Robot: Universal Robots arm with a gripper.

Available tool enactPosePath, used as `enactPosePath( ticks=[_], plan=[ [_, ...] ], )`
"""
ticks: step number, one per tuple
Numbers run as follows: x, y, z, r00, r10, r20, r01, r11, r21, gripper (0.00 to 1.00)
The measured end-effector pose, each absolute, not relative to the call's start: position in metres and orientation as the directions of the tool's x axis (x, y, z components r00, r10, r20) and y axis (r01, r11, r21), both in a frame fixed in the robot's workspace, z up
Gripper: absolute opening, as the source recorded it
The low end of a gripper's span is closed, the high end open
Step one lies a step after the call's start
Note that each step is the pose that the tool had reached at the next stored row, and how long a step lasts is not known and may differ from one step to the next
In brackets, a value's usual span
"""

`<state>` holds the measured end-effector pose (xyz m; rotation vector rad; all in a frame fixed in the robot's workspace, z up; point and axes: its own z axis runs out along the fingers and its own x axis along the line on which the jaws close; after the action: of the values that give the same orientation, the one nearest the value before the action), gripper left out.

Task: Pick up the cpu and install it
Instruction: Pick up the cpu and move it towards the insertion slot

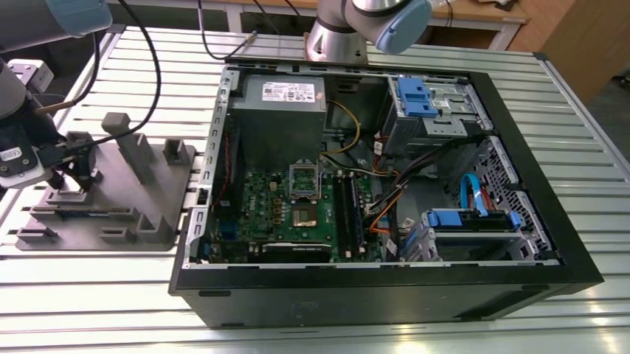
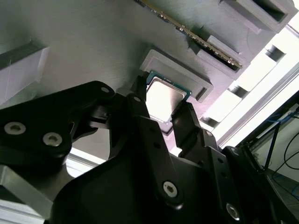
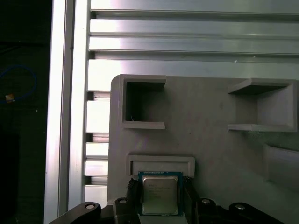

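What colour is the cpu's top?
The cpu top is silver-grey, edged green; best in the first wrist view.

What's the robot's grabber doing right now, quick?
Gripper: sits around the cpu on the grey holder; it is part open, about as wide as the cpu.

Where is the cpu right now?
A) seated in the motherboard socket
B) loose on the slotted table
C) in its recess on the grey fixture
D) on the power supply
C: in the first wrist view the cpu sits in the grey fixture recess, at the gripper.
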<state>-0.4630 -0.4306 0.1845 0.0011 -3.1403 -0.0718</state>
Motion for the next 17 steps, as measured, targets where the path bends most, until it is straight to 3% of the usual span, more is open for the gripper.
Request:
enactPosePath(
  ticks=[8, 17],
  plan=[
    [-0.463, -0.431, 0.186, -1.000, -0.001, 0.000, -0.001, 0.999, 0.046, 0.47],
    [-0.463, -0.431, 0.209, -1.000, -0.001, 0.000, -0.001, 0.999, 0.046, 0.47]
  ],
)
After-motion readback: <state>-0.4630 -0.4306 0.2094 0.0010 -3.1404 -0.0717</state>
